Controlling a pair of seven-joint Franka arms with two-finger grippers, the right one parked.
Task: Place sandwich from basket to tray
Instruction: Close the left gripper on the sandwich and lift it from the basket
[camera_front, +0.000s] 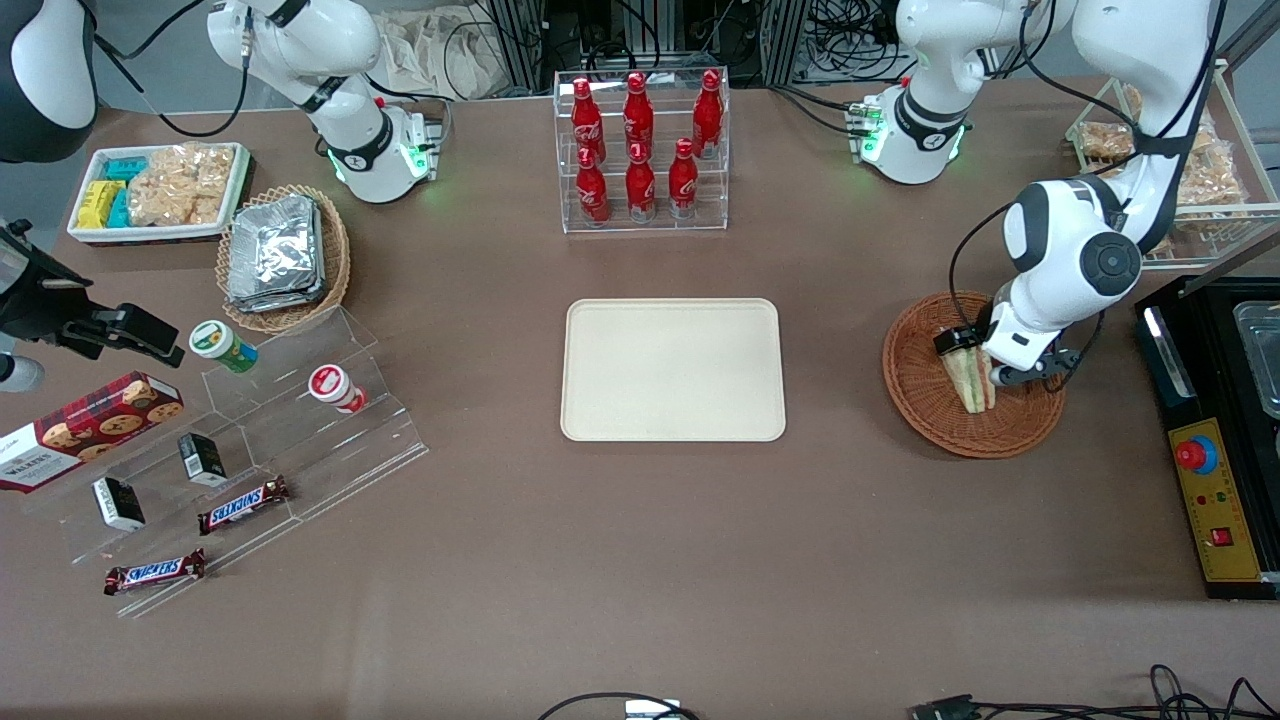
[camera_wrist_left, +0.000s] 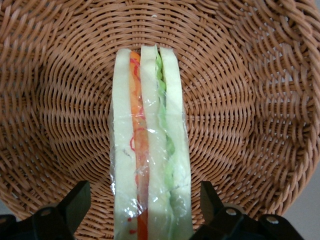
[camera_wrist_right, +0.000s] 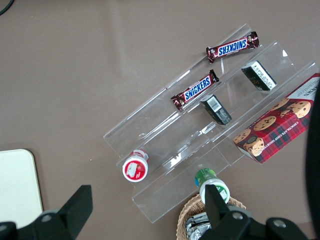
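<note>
With my gripper (camera_wrist_left: 145, 210) spread wide astride the sandwich (camera_wrist_left: 150, 145) standing on edge in the basket (camera_wrist_left: 240, 100), gripping nothing, I'd pinch its soft, slippery-wrapped bread faces gently.

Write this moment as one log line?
phase: pre-grasp | gripper: open, straddling sandwich | sandwich: in basket | tray: bare

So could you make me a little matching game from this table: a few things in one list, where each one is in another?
Things:
1. sandwich
2. tray
3. pincer
4. red bottles

Places:
A. in the clear rack
B. bare, mid-table
C. on edge in the basket
D. open, a finger on either side of the sandwich

Pairs: 1-C, 2-B, 3-D, 4-A
</note>
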